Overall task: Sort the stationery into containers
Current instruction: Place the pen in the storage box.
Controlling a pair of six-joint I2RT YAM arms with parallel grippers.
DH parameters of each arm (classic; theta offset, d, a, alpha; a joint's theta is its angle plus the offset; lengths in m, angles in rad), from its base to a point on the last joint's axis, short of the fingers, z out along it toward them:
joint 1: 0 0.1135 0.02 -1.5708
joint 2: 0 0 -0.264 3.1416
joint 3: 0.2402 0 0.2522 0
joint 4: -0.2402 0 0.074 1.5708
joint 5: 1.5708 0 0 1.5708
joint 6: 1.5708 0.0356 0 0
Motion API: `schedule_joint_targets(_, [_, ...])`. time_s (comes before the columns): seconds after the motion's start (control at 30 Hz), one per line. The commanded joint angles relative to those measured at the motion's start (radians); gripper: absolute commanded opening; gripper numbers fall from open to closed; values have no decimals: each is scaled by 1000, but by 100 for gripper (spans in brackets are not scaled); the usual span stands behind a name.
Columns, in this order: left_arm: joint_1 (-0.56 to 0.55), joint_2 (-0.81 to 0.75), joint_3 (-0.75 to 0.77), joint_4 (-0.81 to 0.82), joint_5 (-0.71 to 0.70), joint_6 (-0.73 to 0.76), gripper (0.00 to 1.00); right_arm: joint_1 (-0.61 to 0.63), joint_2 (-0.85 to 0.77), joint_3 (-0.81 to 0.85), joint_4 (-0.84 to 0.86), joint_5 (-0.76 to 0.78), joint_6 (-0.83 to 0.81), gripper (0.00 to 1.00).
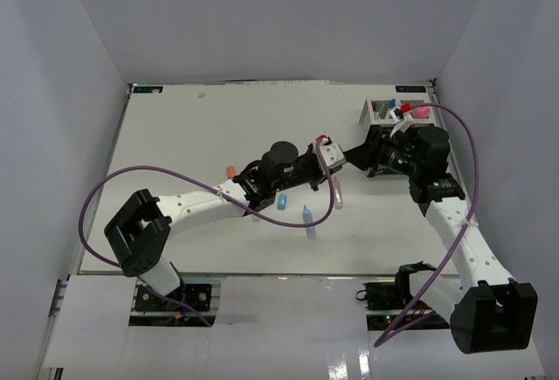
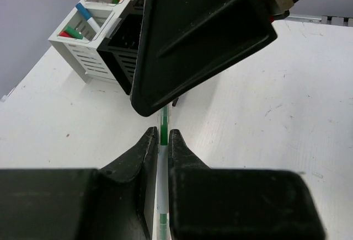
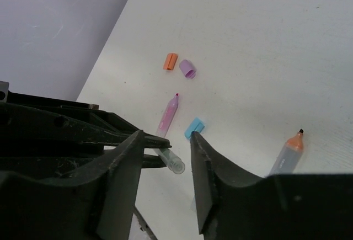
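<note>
Your left end effector (image 2: 159, 140) is clamped on the thin green-marked pen (image 2: 164, 123) over the table (image 2: 287, 118), near the containers (image 2: 83, 55). The right end effector (image 3: 166, 138) brackets its free end, jaws apart. Close squarely on it before the left lets go.

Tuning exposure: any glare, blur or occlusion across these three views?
Top external: glare on the glossy front strip. Left wrist: a black arm part blocks much of the organizer. Right wrist: pink marker sharp, right hand dark, underexposed.
</note>
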Motion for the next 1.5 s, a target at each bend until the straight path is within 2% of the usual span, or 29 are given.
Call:
schedule_joint_targets(0.0, [-6,-62,-5,43,23,10,0,7,0,34,41,-24,8,42])
schedule_joint_targets(0.27, [-6,-72,-22,70,-23,6,0,7,1,37,5,-18,-15,10])
schedule_joint_targets(0.37, [-6,-70,-20,64,-32,-8,9,7,-3,48,-17,7,-39,8])
schedule_joint_targets(0.4, [-6,-72,-17,60,-37,-19,20,7,-6,51,-35,19,-50,8])
schedule_joint_targets(0.47, [-6,-68,-19,43,-64,-31,36,7,-19,69,-87,79,-85,8])
schedule_joint_targets(0.5, [-6,-68,-19,38,-80,-51,56,7,-25,74,-95,100,-98,8])
schedule_joint_targets(0.63, [1,-75,0,-21,-188,-151,86,6,-57,127,-161,288,-176,8])
schedule_joint_targets(0.77, [67,-96,40,-178,-221,-316,94,-2,-77,184,-226,517,-269,8])
schedule_joint_targets(0.9, [260,-176,40,-340,-166,-540,98,-6,-106,201,-197,813,-337,8])
schedule_joint_targets(1.0, [371,-238,38,-443,-166,-580,98,-11,-111,195,-143,947,-375,8])
schedule_joint_targets(1.13, [469,-323,-5,-572,-217,-593,98,-23,-111,163,-60,1059,-400,8])
schedule_joint_targets(1.23, [545,-381,-70,-611,-244,-579,98,-42,-95,140,9,1094,-403,8])
schedule_joint_targets(1.47, [596,-464,-236,-559,-262,-545,98,-88,-39,104,109,1114,-388,8])
